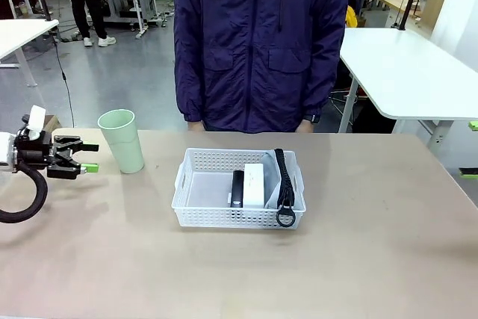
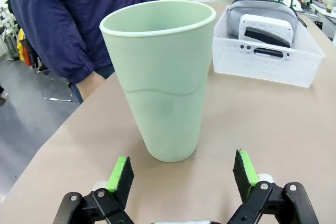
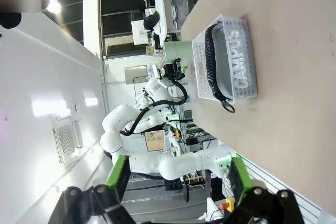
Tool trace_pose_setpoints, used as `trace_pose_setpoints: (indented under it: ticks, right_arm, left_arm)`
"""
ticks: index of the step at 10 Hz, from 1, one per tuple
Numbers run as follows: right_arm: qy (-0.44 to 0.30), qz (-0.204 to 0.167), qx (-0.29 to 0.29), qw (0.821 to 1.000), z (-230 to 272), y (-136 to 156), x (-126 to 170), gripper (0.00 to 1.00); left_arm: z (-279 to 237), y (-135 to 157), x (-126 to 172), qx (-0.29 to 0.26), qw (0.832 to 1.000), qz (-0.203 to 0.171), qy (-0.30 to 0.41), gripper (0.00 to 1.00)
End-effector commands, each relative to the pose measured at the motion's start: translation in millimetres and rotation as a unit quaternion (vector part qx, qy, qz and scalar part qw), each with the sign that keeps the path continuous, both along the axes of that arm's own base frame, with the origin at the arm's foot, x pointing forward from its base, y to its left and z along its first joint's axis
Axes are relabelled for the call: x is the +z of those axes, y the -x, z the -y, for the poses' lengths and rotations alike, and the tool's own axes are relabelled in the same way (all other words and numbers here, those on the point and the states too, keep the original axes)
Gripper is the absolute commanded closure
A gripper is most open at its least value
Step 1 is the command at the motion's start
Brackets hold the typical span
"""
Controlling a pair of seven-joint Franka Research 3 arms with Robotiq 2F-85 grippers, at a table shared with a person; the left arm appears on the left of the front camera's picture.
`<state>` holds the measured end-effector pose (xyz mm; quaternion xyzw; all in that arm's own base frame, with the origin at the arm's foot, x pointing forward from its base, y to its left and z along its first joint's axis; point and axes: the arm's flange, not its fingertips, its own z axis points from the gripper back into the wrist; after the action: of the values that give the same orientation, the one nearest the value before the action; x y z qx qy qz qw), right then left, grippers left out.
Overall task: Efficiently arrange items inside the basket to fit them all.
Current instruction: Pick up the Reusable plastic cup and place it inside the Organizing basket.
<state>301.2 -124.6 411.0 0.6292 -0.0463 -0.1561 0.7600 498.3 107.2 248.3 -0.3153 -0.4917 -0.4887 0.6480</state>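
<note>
White "CAMPUS" lettering in front of the grey pouch (image 3: 223, 59) reads on the lattice of the white basket (image 1: 224, 217), which sits mid-table and also holds the white box (image 1: 255, 183) and the slim black device (image 1: 237, 187), neither with legible print. The pale green cup (image 1: 123, 140) stands upright near the table's far left edge, untouched ahead of the spread fingers of the left gripper (image 1: 89, 157). The right gripper (image 3: 178, 174) is also spread and empty, its arm cut off.

Black left claw (image 1: 90, 157) with green pads (image 1: 90, 166), white wrist (image 1: 6, 156), black cable (image 1: 39, 192).
</note>
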Motion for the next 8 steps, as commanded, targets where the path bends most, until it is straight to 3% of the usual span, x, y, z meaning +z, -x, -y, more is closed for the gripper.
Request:
trace_pose_setpoints:
  ticks: [1,8]
  right_arm:
    - [-0.005,-0.001,-0.001,1.0,0.2,0.4,5.5,0.0]
    - [-0.005,-0.001,-0.001,1.0,0.2,0.4,5.5,0.0]
  left_arm:
    - [9.3,-9.8,-3.7,0.027,0.999,-0.008,-0.019,0.0]
    - [51.1,-43.7,-15.3,0.024,0.996,-0.044,-0.072,0.0]
